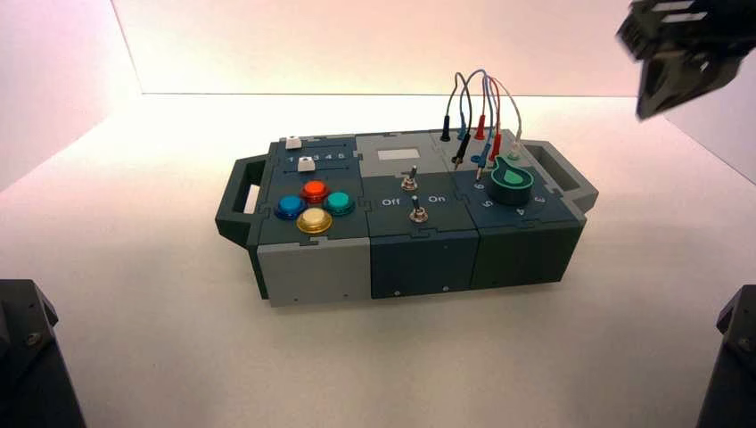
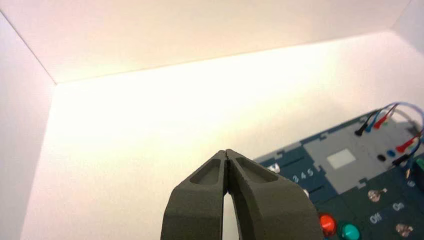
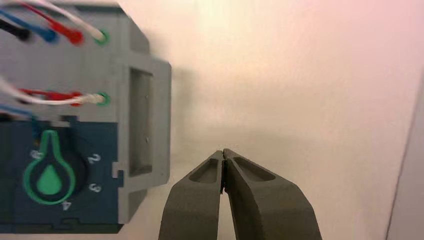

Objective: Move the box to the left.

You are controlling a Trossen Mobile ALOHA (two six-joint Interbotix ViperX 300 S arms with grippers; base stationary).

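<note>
The box (image 1: 406,218), long, dark teal and grey, stands in the middle of the white table with a handle at each end. It bears four coloured buttons (image 1: 312,207), two toggle switches (image 1: 412,194), a green knob (image 1: 513,178) and coloured wires (image 1: 481,107). My right gripper (image 1: 655,102) hangs raised above and to the right of the box's right handle (image 1: 566,174). In the right wrist view it (image 3: 223,151) is shut and empty, apart from the grey handle (image 3: 150,120). My left gripper (image 2: 227,152) is shut and empty, off the box's (image 2: 350,180) left end.
White walls close the table at the back and both sides. Dark arm parts sit at the front left corner (image 1: 31,357) and front right corner (image 1: 735,357). Bare table (image 1: 134,267) lies left of the box.
</note>
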